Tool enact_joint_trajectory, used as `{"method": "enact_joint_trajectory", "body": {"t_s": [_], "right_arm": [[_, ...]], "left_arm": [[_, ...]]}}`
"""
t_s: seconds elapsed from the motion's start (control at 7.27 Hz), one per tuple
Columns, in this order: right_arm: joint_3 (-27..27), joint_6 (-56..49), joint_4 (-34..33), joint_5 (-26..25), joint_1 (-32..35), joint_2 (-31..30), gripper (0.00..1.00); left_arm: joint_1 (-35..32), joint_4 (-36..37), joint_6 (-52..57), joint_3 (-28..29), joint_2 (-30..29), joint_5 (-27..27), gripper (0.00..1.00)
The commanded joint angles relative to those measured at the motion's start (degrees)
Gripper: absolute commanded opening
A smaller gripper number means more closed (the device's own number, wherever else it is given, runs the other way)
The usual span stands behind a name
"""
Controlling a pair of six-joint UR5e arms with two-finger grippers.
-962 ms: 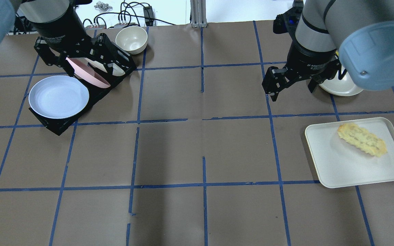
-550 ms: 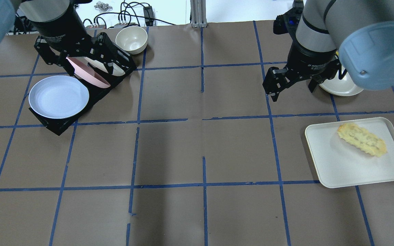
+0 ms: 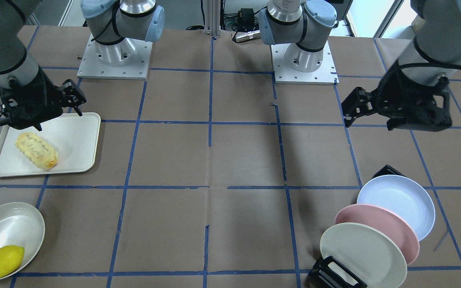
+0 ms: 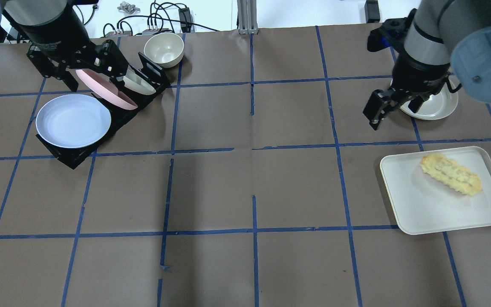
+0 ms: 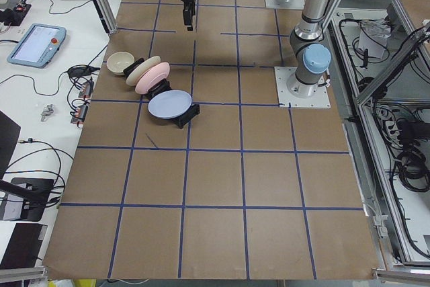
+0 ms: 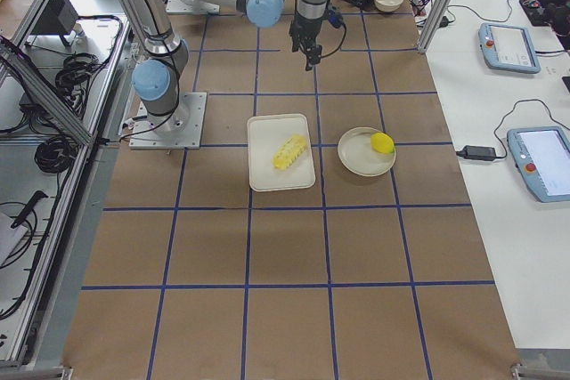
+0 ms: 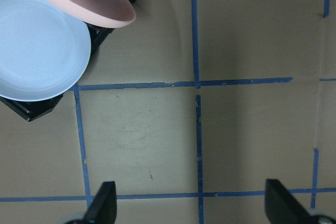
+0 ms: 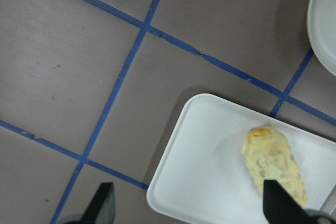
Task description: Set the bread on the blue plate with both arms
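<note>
Untouched bread (image 4: 451, 174) on white tray (image 4: 420, 213); both grippers spread, empty.
Loaf lies diagonally; right gripper (image 8: 191, 208) hovers near white tray, left gripper (image 7: 191, 208) and racked blue plate (image 4: 73, 121) well apart from it. Wrist views crop each gripper to its tips.

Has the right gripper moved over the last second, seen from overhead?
Yes. The right gripper shifted rightward, clear of the vertical blue tape line it overlapped.

Brown table (image 4: 254, 179) w/ tray (image 4: 424, 209), plate rack (image 4: 71, 158), bowl (image 4: 163, 49), lemon dish (image 3: 10, 224)
</note>
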Motion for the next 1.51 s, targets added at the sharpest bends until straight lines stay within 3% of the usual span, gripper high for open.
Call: {"method": "enact_joint_trajectory", "body": {"t_s": [0.0,0.28,0.41,0.96,1.1,1.38], "right_arm": [[11.23,-15.70,-15.40,0.50,-7.17,0.05,1.00],[17.76,-24.12,-26.49,3.55,-12.95,0.75,1.00],[18.31,-28.27,-29.76,4.36,-15.16,4.58,1.00],[18.57,-30.51,-32.52,6.13,-20.63,12.09,1.00],[19.19,-30.51,-32.70,6.21,-20.89,12.18,0.91],[19.89,-30.08,-34.36,5.60,-21.25,12.36,0.29]], "left_arm": [[9.58,4.19,16.87,0.15,-4.50,-0.12,1.00],[15.40,10.35,27.11,0.58,-10.39,-0.47,1.00],[17.16,11.94,32.28,2.24,-13.63,-0.38,1.00],[20.87,12.58,33.92,10.86,-27.88,-2.92,1.00],[20.78,12.23,33.74,10.09,-28.69,-5.28,1.00],[20.87,11.96,33.74,9.38,-29.48,-5.65,1.00]]}}
